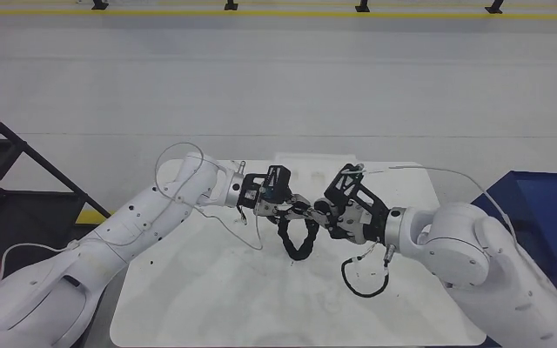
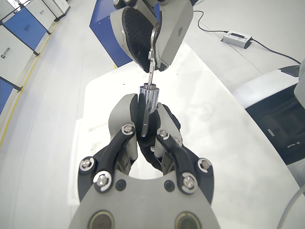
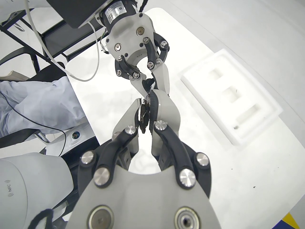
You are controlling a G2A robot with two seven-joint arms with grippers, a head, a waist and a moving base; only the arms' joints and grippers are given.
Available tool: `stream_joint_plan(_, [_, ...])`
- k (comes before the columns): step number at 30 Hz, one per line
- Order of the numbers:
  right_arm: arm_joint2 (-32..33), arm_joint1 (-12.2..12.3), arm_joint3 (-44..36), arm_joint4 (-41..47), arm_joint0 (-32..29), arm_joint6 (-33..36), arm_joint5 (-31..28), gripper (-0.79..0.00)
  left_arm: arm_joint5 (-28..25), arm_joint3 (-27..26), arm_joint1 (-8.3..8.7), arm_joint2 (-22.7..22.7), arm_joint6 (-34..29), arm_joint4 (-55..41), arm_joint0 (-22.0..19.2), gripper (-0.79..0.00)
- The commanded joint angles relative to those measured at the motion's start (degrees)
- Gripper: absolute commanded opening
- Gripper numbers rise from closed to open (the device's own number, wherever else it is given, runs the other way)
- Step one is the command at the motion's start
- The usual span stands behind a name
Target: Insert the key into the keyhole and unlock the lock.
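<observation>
My left pincer (image 2: 147, 102): pressed together on the lock, held above the middle of the table, left of my other pincer.
My right pincer (image 3: 148, 98): pinching the key by its head, tip to tip with my left one above the table's middle.
Lock (image 2: 149, 96): a chrome cylinder gripped by its sides between my left fingers (image 2: 121, 110), its keyhole end pointing right, toward the key.
Keyhole (image 2: 149, 86): in the free end of the cylinder, just past my left fingertips.
Key (image 2: 152, 48): flat metal, head clamped between my right pads (image 2: 137, 29), blade pointing left in line with the cylinder. Its tip sits in the mouth of the keyhole and most of the blade is outside.
Cable (image 1: 298, 239): a black loop hanging from the lock below the 2 pincers, over the table. I cannot tell whether it touches the top.
Table (image 1: 218, 296): white, with rounded corners, under both arms.
Foam tray (image 3: 222, 84): white, with 3 rectangular recesses, lying flat on the far side of the table, well apart from the lock.
Blue bin (image 1: 531, 200): on the floor beside the table's right edge.
</observation>
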Motion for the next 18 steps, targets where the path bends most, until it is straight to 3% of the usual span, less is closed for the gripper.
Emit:
stream_joint_plan(1, [0.3,0.0,-0.4,0.0,-0.3,-0.2,0.0,0.0,0.1,0.2,0.04,-0.7,0.2,-0.1,0.5,-0.785])
stream_joint_plan(8, [4.3,0.5,-1.7,-2.3,-3.8,-2.7,0.3,0.0,0.3,2.0,0.1,-3.4,2.2,-1.6,2.3,-0.785])
stream_joint_plan(18, [5.6,0.7,2.2,-2.9,-8.7,-8.3,-5.7,0.0,-0.2,0.7,0.18,-6.9,5.2,-1.5,4.5,-0.785])
